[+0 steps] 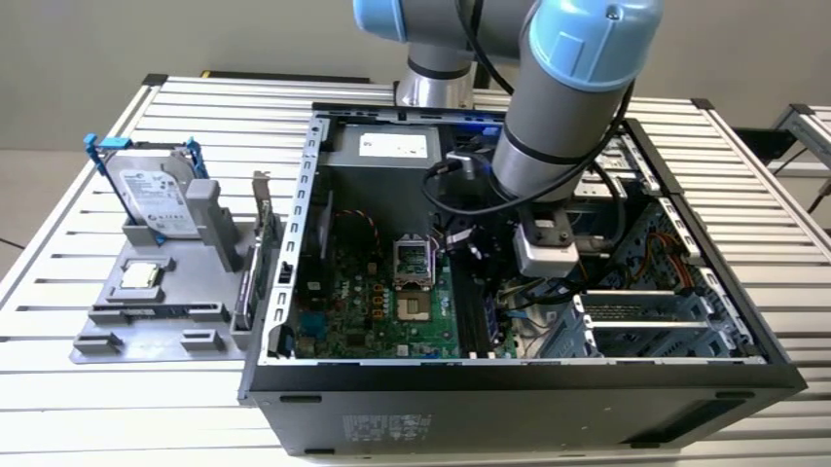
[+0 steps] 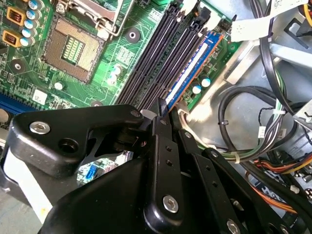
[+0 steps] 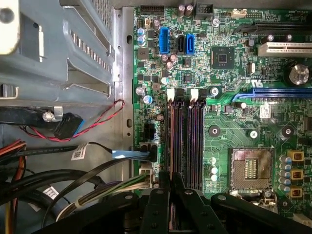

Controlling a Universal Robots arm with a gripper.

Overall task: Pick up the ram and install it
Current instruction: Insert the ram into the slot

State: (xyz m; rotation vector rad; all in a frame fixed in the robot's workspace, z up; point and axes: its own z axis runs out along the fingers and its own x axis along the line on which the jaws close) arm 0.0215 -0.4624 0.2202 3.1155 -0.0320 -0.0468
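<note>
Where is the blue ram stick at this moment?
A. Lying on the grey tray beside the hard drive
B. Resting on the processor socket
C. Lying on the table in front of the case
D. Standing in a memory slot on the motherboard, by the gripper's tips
D: in the second wrist view the ram stands edge-up in the outermost black memory slot, with the gripper right at its near end.

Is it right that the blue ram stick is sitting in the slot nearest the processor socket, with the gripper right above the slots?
Not quite. The second wrist view shows the ram in the slot farthest from the processor socket, with empty black slots between them. The gripper is indeed right above the slots.
</note>
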